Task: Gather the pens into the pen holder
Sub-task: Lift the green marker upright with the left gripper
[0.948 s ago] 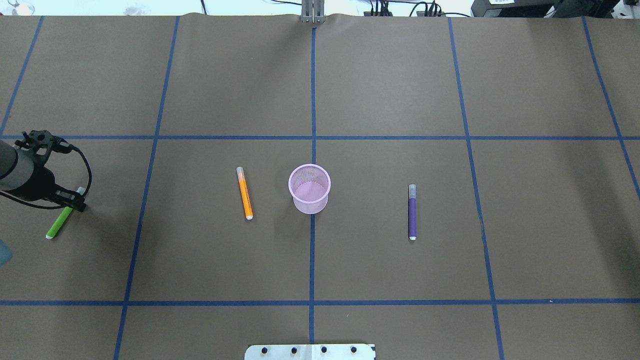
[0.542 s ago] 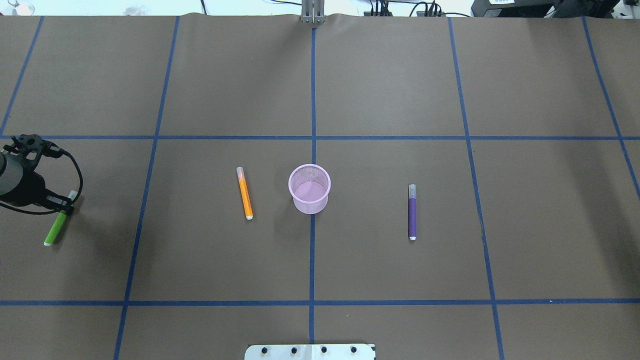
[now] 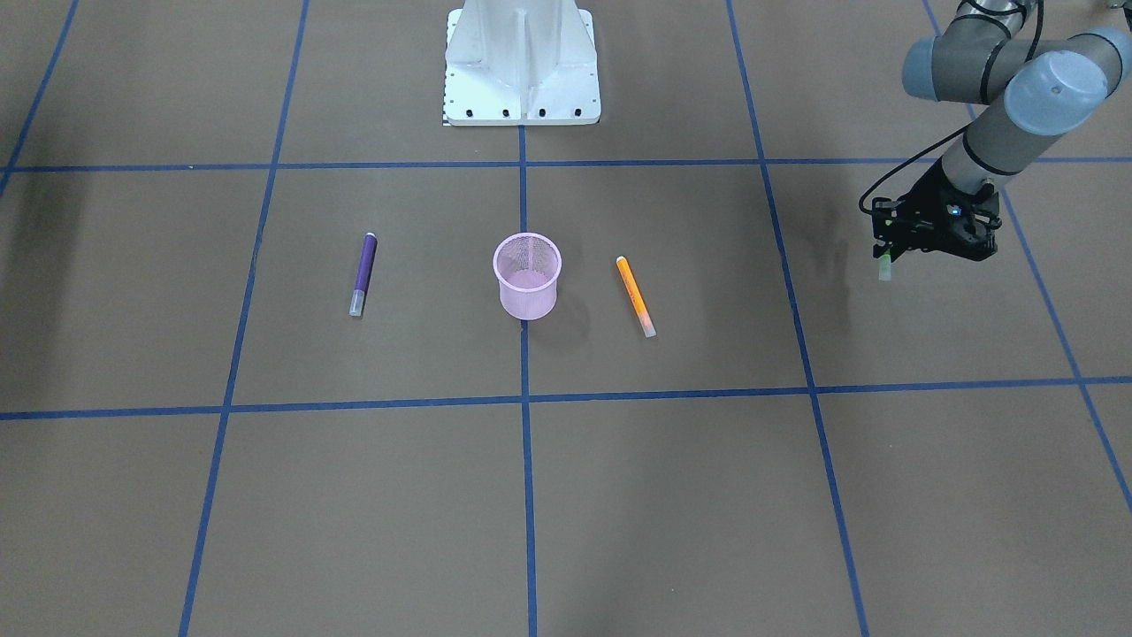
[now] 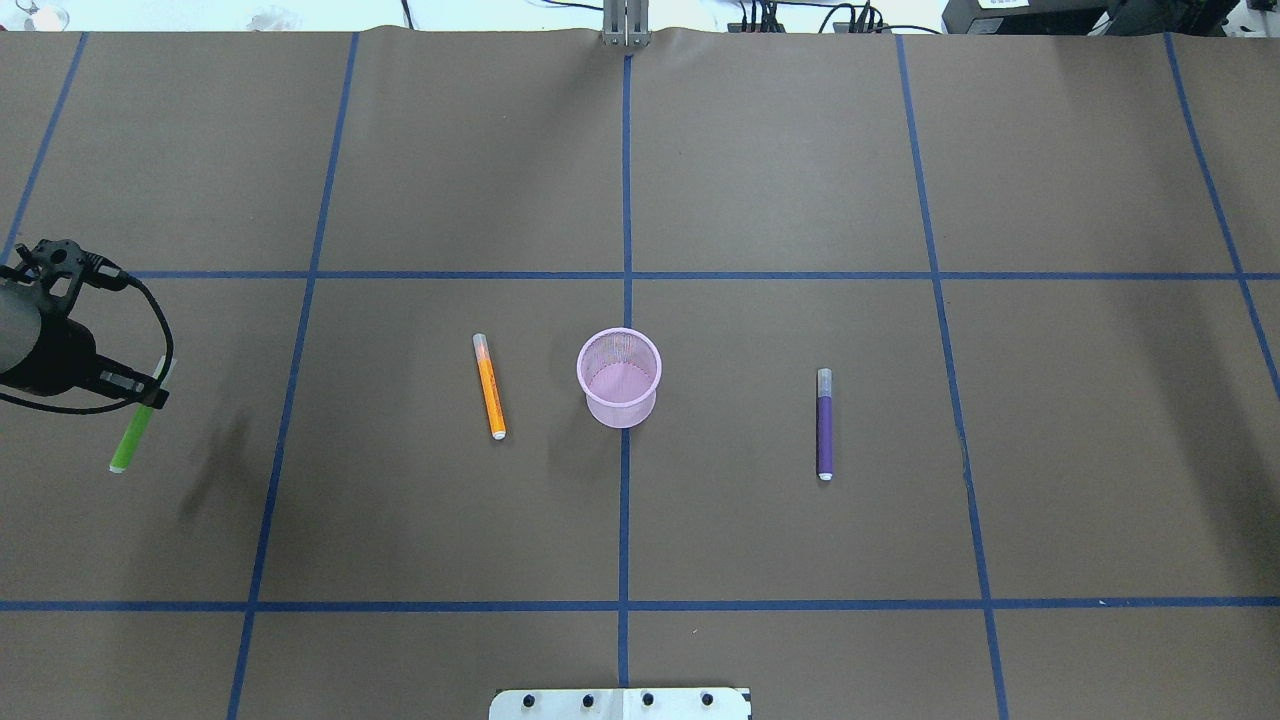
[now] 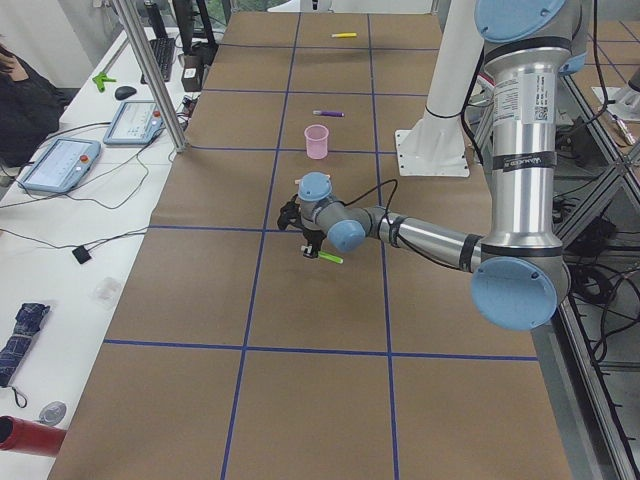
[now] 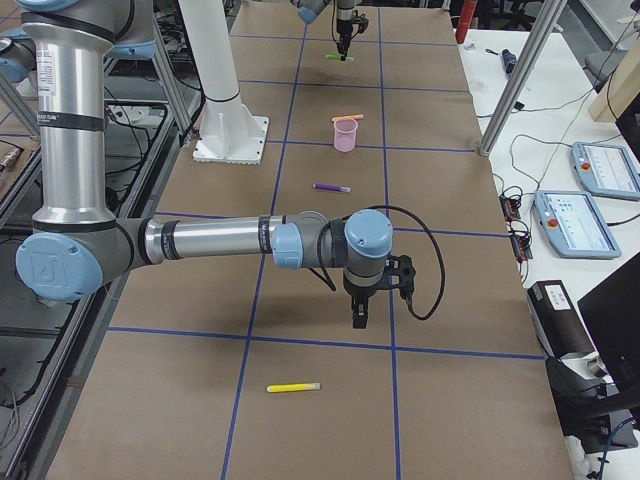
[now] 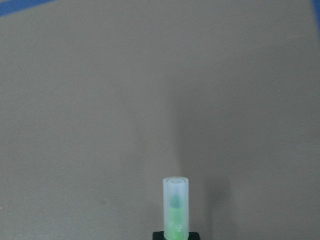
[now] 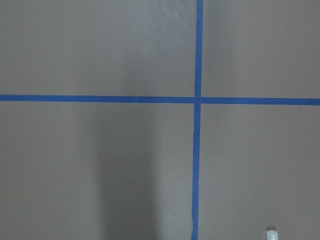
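Wide brown table, taped into a blue grid, and there's action at its left edge. The left arm reaches in low, the left gripper clamped tight on the green pen, pinched near its pale cap end. The pen is tilted and lifted clear of the paper, its shadow lying well apart from it. The wrist camera looks straight down that cap, bare paper behind it.

Over on the other side, the right arm stretches out level over the table, right gripper pointing down. From this far side view I cannot tell whether its fingers are apart or together.

Centre of the table: the pen holder, pink mesh, upright, standing on the middle blue line (nothing visible inside it). The orange pen lies flat near it on the robot's left. The purple pen lies flat on the right, farther out.
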`<state>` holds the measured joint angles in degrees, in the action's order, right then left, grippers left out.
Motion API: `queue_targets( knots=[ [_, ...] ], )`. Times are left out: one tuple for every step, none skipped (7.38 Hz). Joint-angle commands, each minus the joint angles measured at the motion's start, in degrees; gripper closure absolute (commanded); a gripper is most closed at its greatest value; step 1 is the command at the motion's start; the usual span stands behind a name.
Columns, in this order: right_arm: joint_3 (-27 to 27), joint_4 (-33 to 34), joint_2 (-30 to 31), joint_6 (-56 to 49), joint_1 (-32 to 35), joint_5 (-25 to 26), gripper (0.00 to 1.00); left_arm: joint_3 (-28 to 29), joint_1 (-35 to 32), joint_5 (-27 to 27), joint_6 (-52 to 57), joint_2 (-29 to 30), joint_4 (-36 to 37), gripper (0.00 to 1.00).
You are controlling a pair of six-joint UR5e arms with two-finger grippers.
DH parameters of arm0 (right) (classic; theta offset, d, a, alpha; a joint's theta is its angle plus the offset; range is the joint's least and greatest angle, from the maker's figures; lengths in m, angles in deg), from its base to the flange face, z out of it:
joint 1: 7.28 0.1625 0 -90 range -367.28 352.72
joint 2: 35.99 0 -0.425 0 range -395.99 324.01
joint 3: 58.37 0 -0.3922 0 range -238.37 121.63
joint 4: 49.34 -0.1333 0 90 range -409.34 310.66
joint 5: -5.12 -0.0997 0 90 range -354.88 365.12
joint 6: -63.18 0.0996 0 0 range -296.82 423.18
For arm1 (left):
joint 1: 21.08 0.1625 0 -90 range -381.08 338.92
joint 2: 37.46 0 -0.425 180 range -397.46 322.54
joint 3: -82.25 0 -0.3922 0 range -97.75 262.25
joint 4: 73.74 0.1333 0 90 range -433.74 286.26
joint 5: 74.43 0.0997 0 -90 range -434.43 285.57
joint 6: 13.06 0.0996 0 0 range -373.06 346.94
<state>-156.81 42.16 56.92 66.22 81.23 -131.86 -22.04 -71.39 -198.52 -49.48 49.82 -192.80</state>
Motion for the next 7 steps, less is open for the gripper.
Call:
queue_targets(
  knots=[
    [4.36, -3.40, 0.78, -6.07, 0.00, -0.04, 0.00, -1.71, -1.28, 0.08, -6.71, 6.11, 0.06, 1.00],
    [7.44, -5.35, 0.70, -7.68, 0.00, -0.04, 0.00, -2.84, -1.98, 0.25, -7.61, 8.58, -0.03, 1.00],
    [9.21, -6.32, 0.43, -7.52, 0.00, -0.04, 0.00, -5.46, -1.99, 1.90, -7.44, 9.56, -0.29, 1.00],
    [9.23, -6.33, 0.43, -7.52, 0.00, -0.04, 0.00, -7.66, -1.90, 2.97, -6.83, 11.40, -0.29, 1.00],
    [9.23, -6.25, 0.52, -7.43, 0.00, -0.04, 0.00, -7.86, -1.81, 3.06, -6.82, 14.72, -0.55, 1.00],
    [9.93, -6.24, 0.52, -7.08, -0.09, 0.22, 0.01, -7.86, -1.81, 3.15, -6.82, 18.15, -0.99, 1.00],
    [9.94, -6.42, 0.95, -7.52, 0.00, 0.31, 0.00, -7.86, -1.72, 5.76, -6.91, 20.71, -2.30, 1.00]
  ],
)
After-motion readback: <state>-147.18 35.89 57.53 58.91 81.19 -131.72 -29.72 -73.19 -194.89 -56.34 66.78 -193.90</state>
